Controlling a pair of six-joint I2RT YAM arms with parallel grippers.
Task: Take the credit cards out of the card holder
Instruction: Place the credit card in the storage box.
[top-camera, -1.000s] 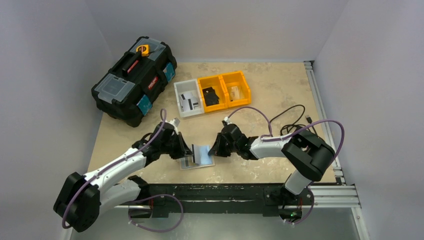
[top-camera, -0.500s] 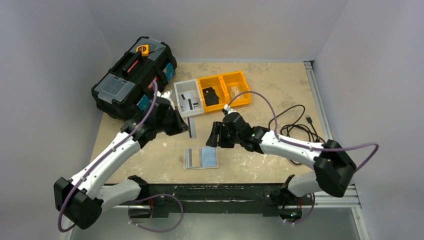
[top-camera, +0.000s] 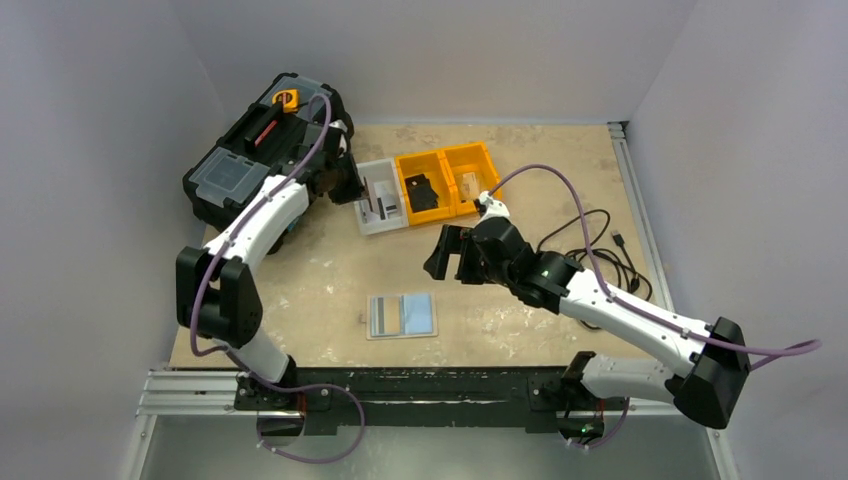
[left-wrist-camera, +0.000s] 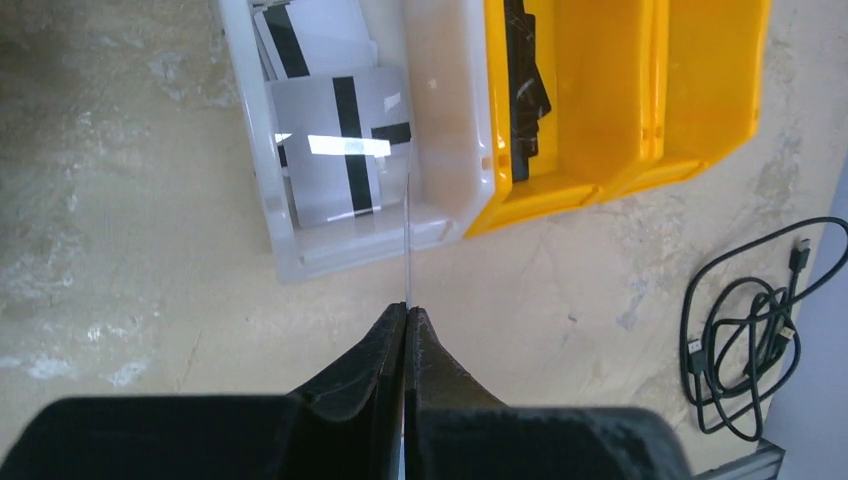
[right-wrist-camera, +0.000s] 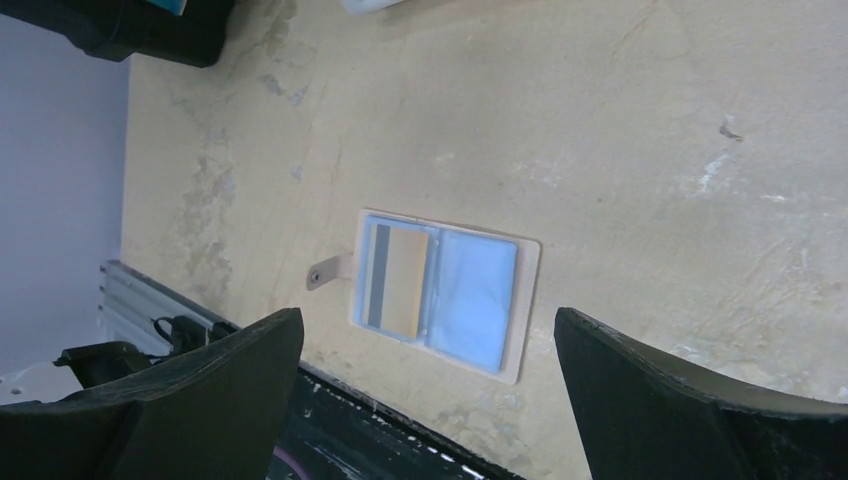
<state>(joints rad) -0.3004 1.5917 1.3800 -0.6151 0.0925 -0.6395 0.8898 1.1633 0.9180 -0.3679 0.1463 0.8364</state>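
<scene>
— Nearest the arm bases?
— Small flat rectangular card holder (top-camera: 402, 316), tan rim, bluish clear-plastic pockets. Opened out on the mottled, worn beige table (top-camera: 300, 270), touched by neither arm. Small tan tab jutting from its left edge.
— Anything inside?
— One thin beige credit card (right-wrist-camera: 395, 280) with a dark stripe, tucked in the left pocket. Right pocket pale blue; filled or not, impossible to tell.
— And just past it?
— Black right gripper (top-camera: 450, 258), blunt fingers spread wide, gripping nothing, hanging above bare table just beyond the holder. In its wrist view only the two fingertips (right-wrist-camera: 230, 385), cut off by the bottom edge.
— Farther back?
— Black left gripper (left-wrist-camera: 405, 318), tapered fingers pressed together on a pinched card (left-wrist-camera: 408, 240). Seen edge-on, a mere pale line; face and colour unreadable. Far end reaching over the rim of a white translucent plastic bin (left-wrist-camera: 290, 255).
— In that bin?
— Glossy white striped cards (left-wrist-camera: 335, 150), black bands, overlapping, glare across one.
— Beyond?
— Two yellow plastic bins (left-wrist-camera: 610, 110) side by side, against the white one. Black objects (left-wrist-camera: 525, 80) in the nearer one, shape unclear. Coiled black cable (left-wrist-camera: 745, 330) off to the right, partly cropped. Far left, black hard-plastic toolbox (top-camera: 265, 150), teal latches, orange piece on the lid.
</scene>
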